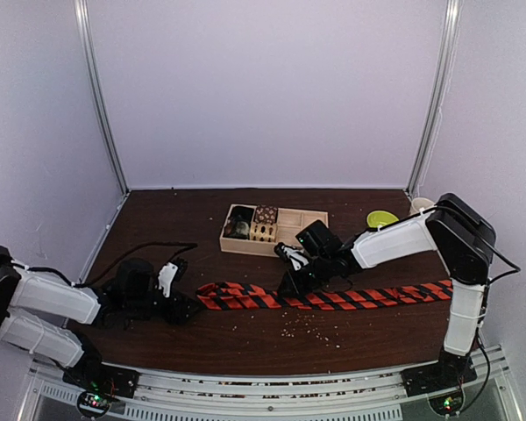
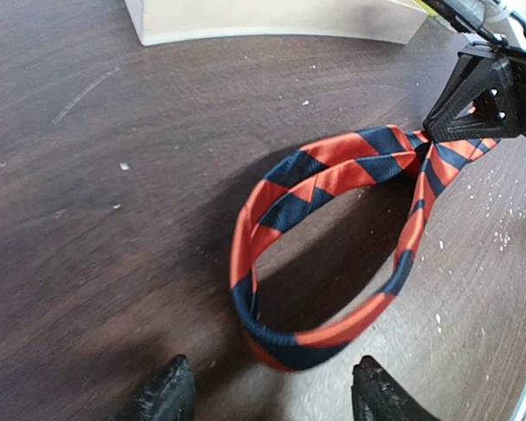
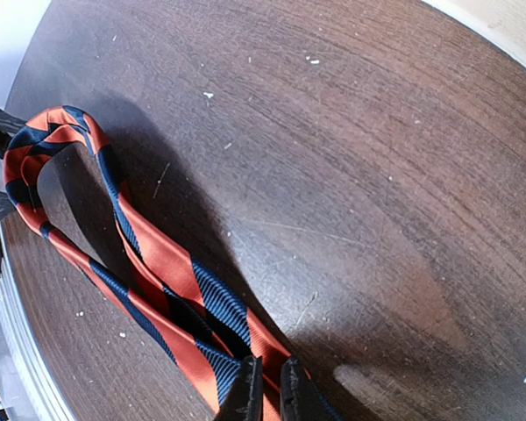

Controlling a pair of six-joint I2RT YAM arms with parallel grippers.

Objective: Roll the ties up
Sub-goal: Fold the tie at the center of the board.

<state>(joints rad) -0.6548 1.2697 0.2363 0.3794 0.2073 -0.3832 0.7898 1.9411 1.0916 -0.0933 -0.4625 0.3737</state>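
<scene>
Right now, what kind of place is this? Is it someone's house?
Probably a robot test booth, not a house. Plain pale walls on silver metal posts box in a dark brown wooden table, and two white robot arms are bolted at its near edge, near an orange and black striped fabric necktie.

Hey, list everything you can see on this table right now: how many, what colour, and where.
Long striped fabric necktie: one, red-orange and black, across the front, left end looped.
Compartmented wooden tray: one, pale, centre back.
Patterned fabric rolls: several, brown and tan, tray's left compartments.
Round dish: one, lime-green, back right.
Dark wooden table: one, brown, pale specks scattered.
Left arm: one, white and black; jaws open at the necktie's loop.
Right arm: one, white and black; jaws shut on the necktie.
</scene>
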